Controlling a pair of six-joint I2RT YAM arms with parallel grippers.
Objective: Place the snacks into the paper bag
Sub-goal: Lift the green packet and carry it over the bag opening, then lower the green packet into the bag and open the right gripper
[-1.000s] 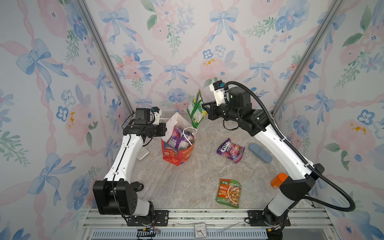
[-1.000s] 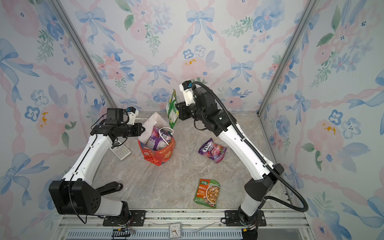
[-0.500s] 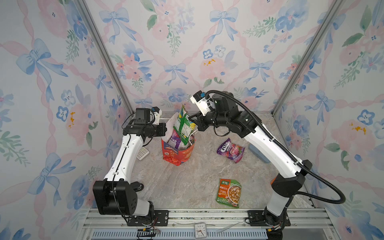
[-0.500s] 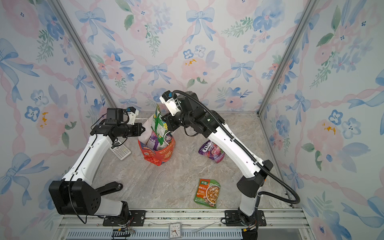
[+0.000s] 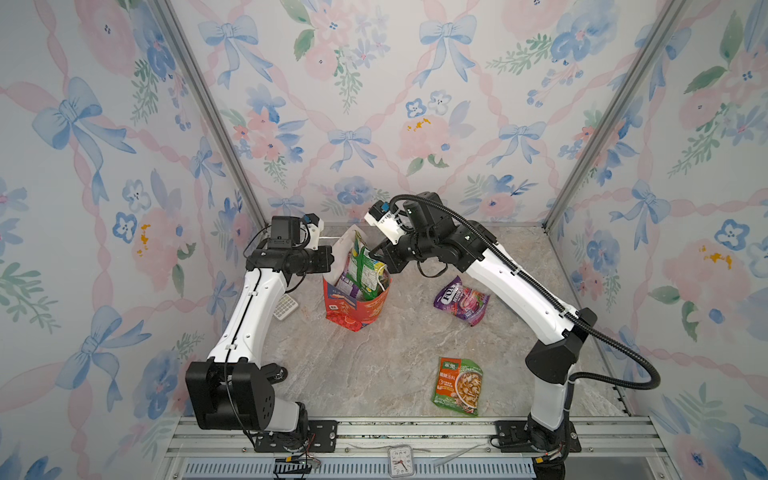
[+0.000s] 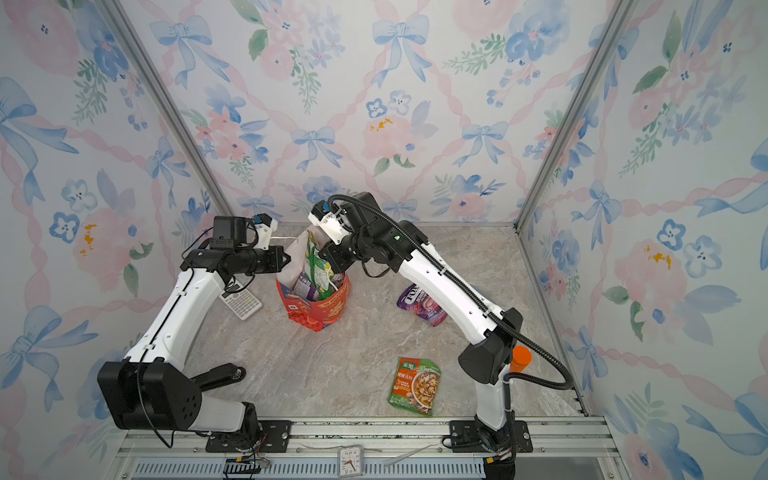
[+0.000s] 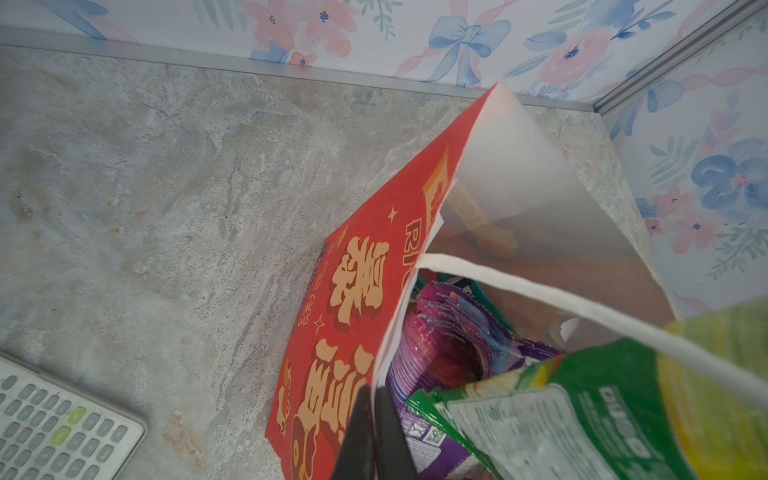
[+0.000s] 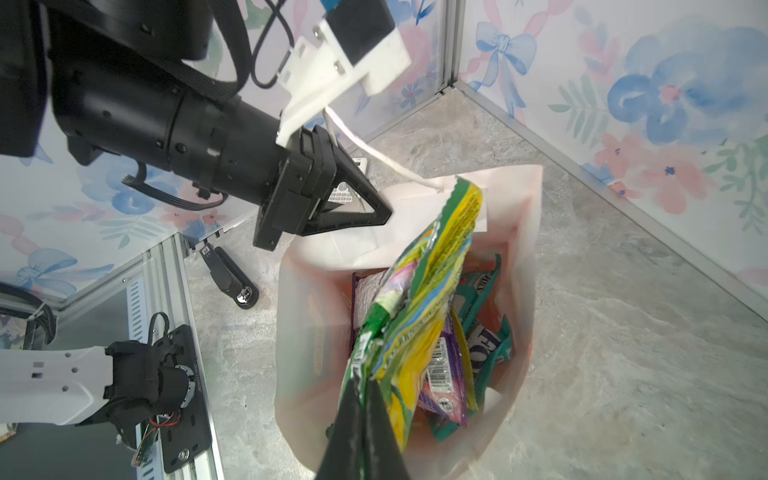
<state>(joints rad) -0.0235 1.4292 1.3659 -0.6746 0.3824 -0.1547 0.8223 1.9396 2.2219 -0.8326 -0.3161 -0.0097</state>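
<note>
The left arm (image 5: 249,316) and the right arm (image 5: 515,286) are white shells between black joints. Each stands on a black plate (image 5: 318,434) bolted to the metal rail (image 5: 415,428). A ribbed black hose (image 5: 623,351) runs along the right arm above the rail. White camera brackets (image 5: 386,222) with blue tips sit at the wrists. The left gripper (image 8: 384,216) has black triangular fingers on a screw-dotted barrel.

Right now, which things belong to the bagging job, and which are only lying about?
Job: red bag, held by the left tool; green-yellow packet in the right tool; purple packet; green-orange packet; packets already bagged.
Lying about: calculator; orange-capped bottle; clock; black stapler-like thing.
</note>
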